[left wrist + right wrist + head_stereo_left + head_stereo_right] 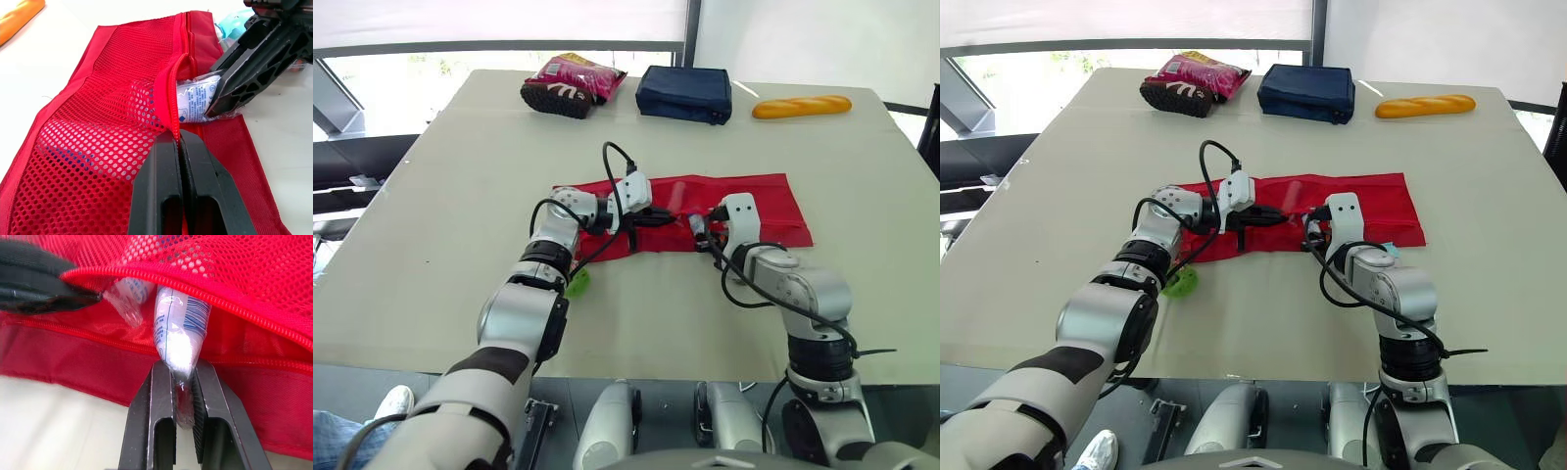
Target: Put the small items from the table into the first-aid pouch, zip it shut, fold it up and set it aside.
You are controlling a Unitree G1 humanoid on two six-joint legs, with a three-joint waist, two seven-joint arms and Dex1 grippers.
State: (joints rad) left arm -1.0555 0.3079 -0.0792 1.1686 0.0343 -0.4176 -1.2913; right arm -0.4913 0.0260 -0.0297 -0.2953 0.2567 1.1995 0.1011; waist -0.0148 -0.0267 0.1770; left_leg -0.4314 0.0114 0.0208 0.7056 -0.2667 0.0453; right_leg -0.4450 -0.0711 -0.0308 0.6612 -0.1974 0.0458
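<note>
Red mesh and fabric make up the first-aid pouch (744, 201), which lies opened flat in the middle of the tabletop (450, 196). We see the left gripper (178, 139) pinched tight on the zip edge of the mesh pocket, its two fingers pressed together with the red edge between them, so that the pocket mouth gapes a little. The right gripper (182, 369) faces it from the other side and is clamped on the crimped end of a white packet (176, 328) in clear wrap. The packet's far end is already under the lifted zip edge, inside the pocket mouth. Another clear-wrapped piece (124, 293) sits just beside it in the same opening.

On the tabletop by the left arm lies a small green item (578, 281), apart from the pouch. A teal item (1389, 248) lies at the pouch's near edge, by the right arm. Along the far edge we see a pink snack bag (582, 70) touching a dark brown item (555, 98), then a navy bag (685, 93) and a bread loaf (801, 106).
</note>
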